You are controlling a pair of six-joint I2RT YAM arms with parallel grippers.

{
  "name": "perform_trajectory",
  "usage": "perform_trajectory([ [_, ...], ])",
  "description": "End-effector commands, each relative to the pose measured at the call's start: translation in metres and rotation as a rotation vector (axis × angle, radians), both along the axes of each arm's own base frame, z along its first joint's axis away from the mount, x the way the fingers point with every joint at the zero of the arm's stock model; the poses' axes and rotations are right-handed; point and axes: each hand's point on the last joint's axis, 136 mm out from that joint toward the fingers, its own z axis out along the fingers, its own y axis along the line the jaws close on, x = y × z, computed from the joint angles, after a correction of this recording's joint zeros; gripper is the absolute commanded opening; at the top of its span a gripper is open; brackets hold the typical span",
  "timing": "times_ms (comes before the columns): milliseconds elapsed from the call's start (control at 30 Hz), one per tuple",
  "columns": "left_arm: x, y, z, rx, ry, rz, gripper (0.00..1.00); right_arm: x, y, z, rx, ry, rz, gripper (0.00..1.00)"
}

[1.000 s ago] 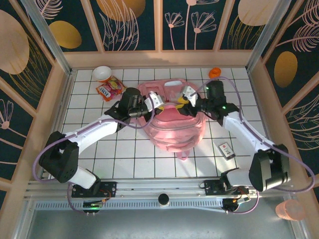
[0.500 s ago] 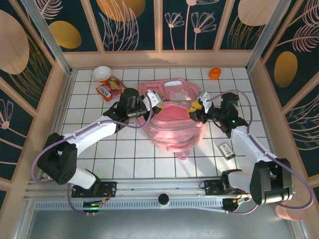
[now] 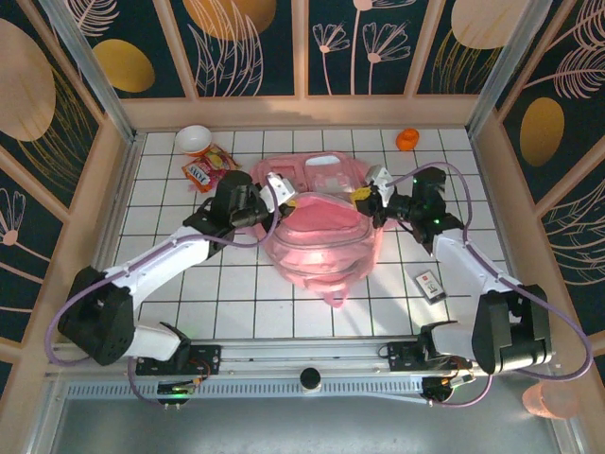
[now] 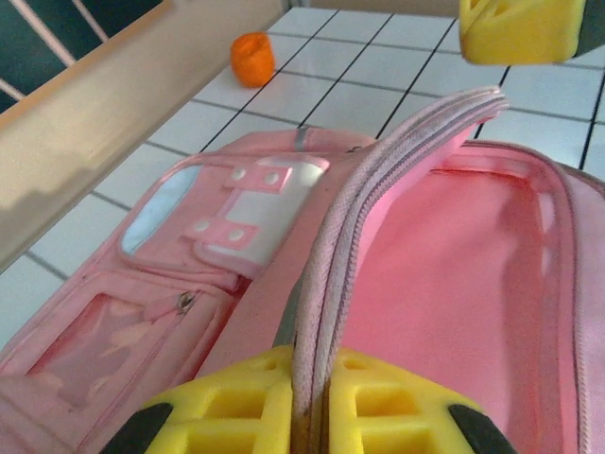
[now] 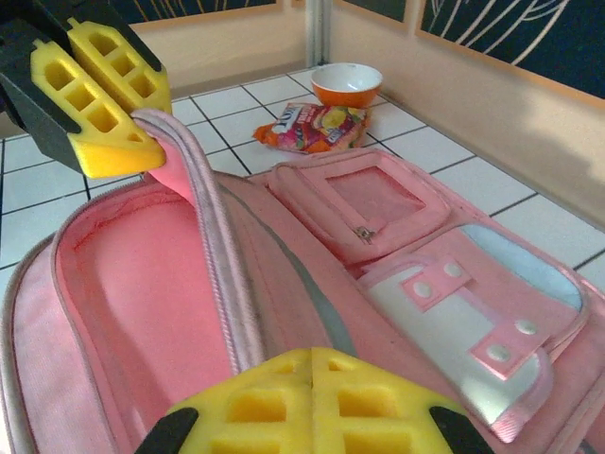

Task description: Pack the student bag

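Note:
The student bag (image 3: 321,241) lies flat in the middle of the tiled table, its main compartment gaping and its pink lining showing. My left gripper (image 3: 281,189) is at the opening's left side, shut on the raised zipper rim (image 4: 326,284), which runs up between its yellow fingers. My right gripper (image 3: 369,200) is at the opening's right side with its jaws pressed together. The rim (image 5: 213,265) runs down to the left finger of that gripper (image 5: 312,378), and nothing shows between the pads. The bag's front pockets (image 5: 425,284) lie just beyond the rim.
An orange-and-white bowl (image 3: 194,139) and a snack packet (image 3: 208,168) sit at the back left. A small orange object (image 3: 406,139) is at the back right. A small card (image 3: 431,285) lies right of the bag. Wooden walls close in the table.
The right gripper has gone from open to shut at the bag's right rim. The left gripper drew slightly left with the rim, and the opening now gapes wider.

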Motion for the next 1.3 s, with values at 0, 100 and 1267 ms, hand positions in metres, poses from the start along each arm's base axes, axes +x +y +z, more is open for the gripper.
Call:
perform_trajectory([
  [0, -0.001, 0.023, 0.023, 0.011, -0.088, 0.075, 0.19, 0.009, 0.018, 0.025, 0.034, -0.084, 0.035, 0.0],
  [100, -0.009, 0.03, 0.033, 0.016, -0.115, 0.079, 0.39, 0.012, 0.03, 0.027, 0.038, -0.096, 0.057, 0.0],
  [1267, -0.003, -0.055, -0.01, 0.222, -0.171, -0.16, 0.67, -0.012, -0.01, 0.038, 0.16, -0.002, -0.15, 0.32],
])
